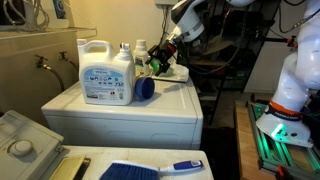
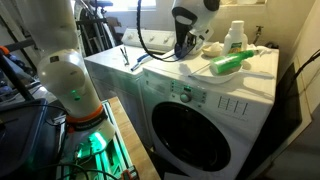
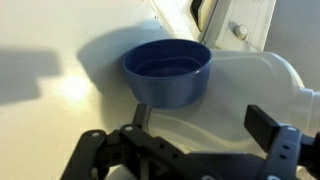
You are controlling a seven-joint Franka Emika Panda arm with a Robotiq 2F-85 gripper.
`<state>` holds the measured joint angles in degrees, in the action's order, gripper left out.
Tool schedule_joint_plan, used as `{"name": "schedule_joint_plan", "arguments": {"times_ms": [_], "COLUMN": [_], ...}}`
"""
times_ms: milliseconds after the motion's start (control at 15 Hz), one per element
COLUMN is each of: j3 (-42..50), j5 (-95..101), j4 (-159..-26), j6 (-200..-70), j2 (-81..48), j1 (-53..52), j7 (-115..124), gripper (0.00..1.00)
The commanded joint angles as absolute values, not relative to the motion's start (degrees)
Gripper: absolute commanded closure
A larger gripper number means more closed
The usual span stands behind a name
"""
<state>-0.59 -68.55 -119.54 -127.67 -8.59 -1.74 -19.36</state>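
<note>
The tool (image 3: 178, 140) hangs spread wide with nothing between its fingers: in the wrist view one dark finger (image 3: 92, 148) shows low on one side and the other stands well apart from it. Just ahead of the fingers, a blue cap (image 3: 168, 70) sits on the white table (image 3: 40, 50) tipped on its side, casting a soft shadow to one side. A pale white detergent jug (image 3: 262, 80) lies just beside the cap; whether the two touch cannot be told. In an exterior view the tool (image 1: 158, 58) hovers above the far part of the table (image 1: 170, 110), which is the top of a white washing machine. The blue cap (image 1: 144, 88) is at the foot of the big detergent jug (image 1: 105, 75) with its blue label, below and in front of the tool. A green bottle (image 1: 162, 68) lies near the tool, and a small white bottle (image 1: 125, 52) with a white top stands behind the jug. In an exterior view from the machine's front, the tool (image 2: 186, 50) points down over the table (image 2: 170, 75), the green bottle (image 2: 228, 63) lies on its side beside it, and the small white bottle (image 2: 235, 38) stands upright behind. A blue brush (image 1: 150, 168) lies on a lower surface in the foreground.
</note>
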Motion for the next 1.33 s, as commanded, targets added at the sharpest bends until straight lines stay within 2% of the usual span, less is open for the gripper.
{"name": "schedule_joint_plan", "arguments": {"times_ms": [0, 467, 533, 933, 1267], "j3": [0.04, -0.54, -0.05, -0.52, -1.42], "j5": [-59.33, -55.67, -50.41, -40.59, -36.84], "j4": [-115.42, -114.14, -113.01, -110.42, -109.84], "j6": [-118.01, -118.57, -113.99, -106.01, -108.53], "j2": [-10.83, -11.03, -11.59, -13.24, -13.40], "j1": [-0.27, -0.17, 0.27, 1.21, 1.23], "j7": [-17.29, -20.17, -21.97, -33.51, -37.08], "gripper": [0.00, 0.00, 0.00, 0.00, 0.00]}}
